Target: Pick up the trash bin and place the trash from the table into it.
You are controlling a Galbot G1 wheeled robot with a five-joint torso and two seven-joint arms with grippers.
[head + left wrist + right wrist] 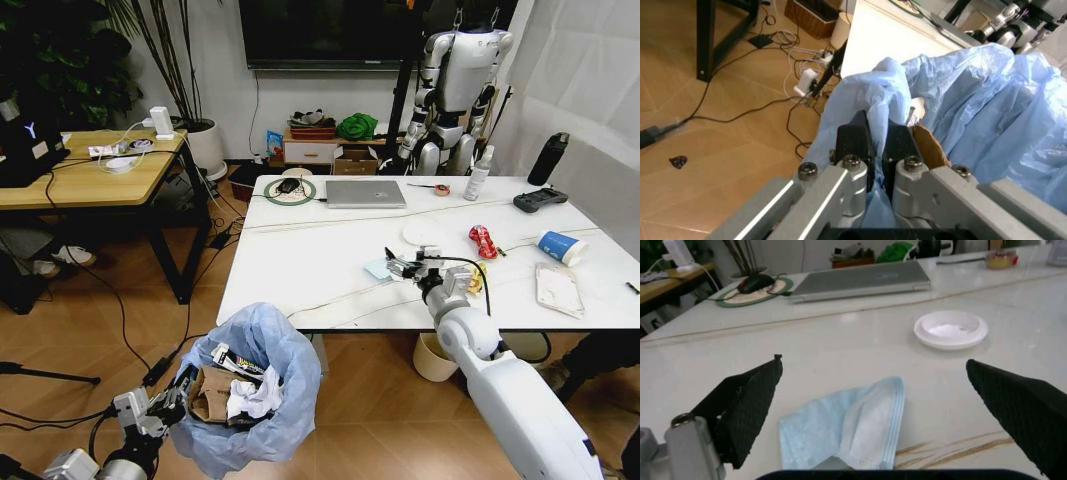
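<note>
Head view, item by item: your left gripper sits low at the near left, off the bench, its jaws clenched on the rim of the trash bin, which hangs beside the bench's front left corner over the wooden floor. You can see the bin's light-blue bag bulging over the rim, with torn brown cardboard and crumpled white paper already inside. Left wrist view confirms the grip: the black fingers pinch a fold of the blue bag, nearly closed on it. Your right gripper is out over the white marble-look bench, near its front middle, jaws released and spread wide. Right wrist view shows the two black fingertips well apart, hovering above a light-blue face mask lying flat on the bench, with a small white lid beyond it. Still on the bench to the right you have a red wrapper, a yellow wrapper just beside the right wrist, a blue-and-white paper cup on its side, and a flat white packet. Farther back stand a closed laptop and a black controller.
</note>
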